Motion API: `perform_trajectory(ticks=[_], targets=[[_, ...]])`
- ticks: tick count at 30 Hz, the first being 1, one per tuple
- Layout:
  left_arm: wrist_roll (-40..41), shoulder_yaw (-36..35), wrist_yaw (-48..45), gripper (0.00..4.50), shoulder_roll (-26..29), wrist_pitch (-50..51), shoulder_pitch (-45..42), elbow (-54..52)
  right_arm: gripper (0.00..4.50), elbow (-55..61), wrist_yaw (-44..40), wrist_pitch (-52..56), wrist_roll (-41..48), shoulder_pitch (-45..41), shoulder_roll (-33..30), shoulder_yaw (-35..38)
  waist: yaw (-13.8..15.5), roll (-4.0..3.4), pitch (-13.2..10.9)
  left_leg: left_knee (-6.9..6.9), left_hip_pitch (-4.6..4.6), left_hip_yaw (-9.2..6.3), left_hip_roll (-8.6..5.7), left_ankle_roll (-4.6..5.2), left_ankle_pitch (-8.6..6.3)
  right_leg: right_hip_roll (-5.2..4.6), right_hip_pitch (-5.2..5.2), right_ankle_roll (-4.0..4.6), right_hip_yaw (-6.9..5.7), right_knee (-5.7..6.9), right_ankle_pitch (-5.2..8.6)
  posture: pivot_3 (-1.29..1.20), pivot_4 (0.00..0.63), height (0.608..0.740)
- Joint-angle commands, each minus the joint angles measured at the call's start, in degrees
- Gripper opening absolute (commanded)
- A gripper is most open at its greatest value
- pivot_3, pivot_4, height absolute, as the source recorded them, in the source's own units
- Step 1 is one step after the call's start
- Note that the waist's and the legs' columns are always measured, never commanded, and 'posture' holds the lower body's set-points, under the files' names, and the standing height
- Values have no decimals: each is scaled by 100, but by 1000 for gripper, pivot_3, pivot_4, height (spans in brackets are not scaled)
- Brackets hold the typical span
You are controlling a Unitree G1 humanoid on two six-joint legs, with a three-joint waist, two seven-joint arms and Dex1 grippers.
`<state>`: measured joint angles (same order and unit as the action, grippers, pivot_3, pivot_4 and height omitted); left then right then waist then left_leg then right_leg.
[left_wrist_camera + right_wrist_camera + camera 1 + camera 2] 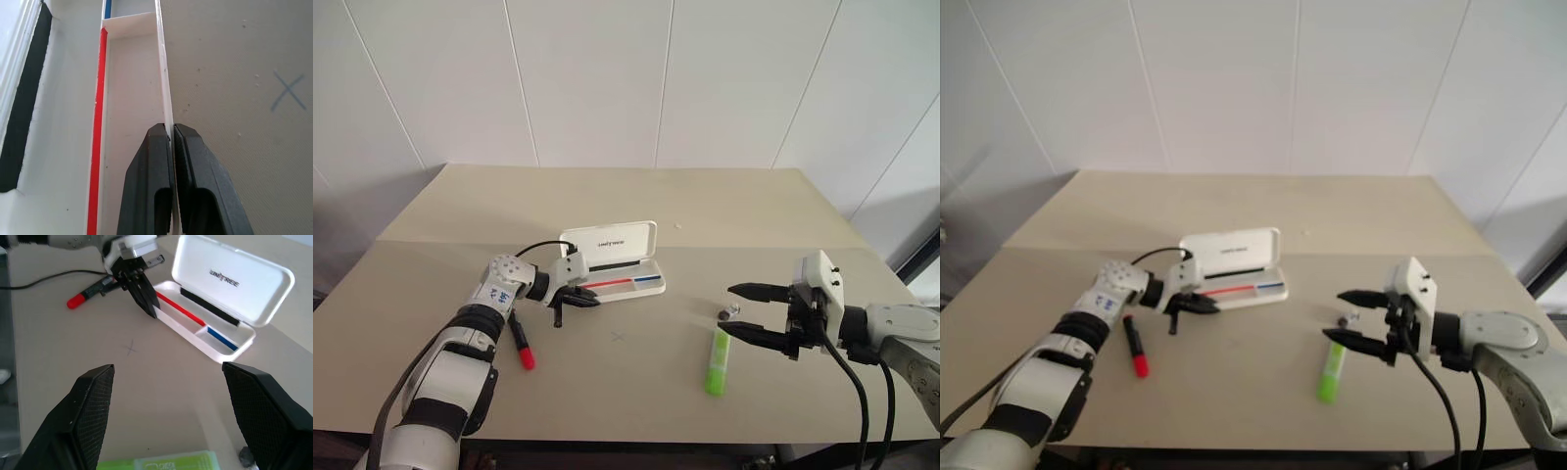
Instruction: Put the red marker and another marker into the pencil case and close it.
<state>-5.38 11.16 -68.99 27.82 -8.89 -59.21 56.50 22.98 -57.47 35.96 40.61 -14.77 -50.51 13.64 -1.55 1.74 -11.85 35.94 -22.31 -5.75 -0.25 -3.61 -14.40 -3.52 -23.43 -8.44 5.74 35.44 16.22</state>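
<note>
White pencil case (164, 73) wall pinched by left claw (172, 147) up close; right claw (756, 311) spread wide

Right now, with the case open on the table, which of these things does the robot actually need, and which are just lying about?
Needed for the job:
- pencil case, open, its front wall pinched by the left fingers
- red marker
- green marker

Just lying about:
- small grey-black object near the green marker
- pencilled cross on the table
</note>
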Motion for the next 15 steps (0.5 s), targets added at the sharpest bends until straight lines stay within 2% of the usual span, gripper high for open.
perform_trajectory(ticks=[1,7,15], targets=[[224,-84,-309,39,150,249,282,-835,4500,-148,-389,-308,170,-27,-17,248,0,0,0,0,0,0,0,0,0,0,0,0,0,0,0,0,150,740],[735,-269,-626,39,511,1125,1088,-2925,4500,-489,-883,-579,293,21,-28,368,-6,-1,-1,1,-3,0,2,0,-2,-1,-3,0,0,2,1,0,150,740],[1102,-455,-327,39,943,1758,2249,-5162,4500,-653,-1109,-559,336,9,-45,288,-5,-2,-2,5,2,1,4,0,-2,-1,-2,4,1,8,3,0,150,740]])
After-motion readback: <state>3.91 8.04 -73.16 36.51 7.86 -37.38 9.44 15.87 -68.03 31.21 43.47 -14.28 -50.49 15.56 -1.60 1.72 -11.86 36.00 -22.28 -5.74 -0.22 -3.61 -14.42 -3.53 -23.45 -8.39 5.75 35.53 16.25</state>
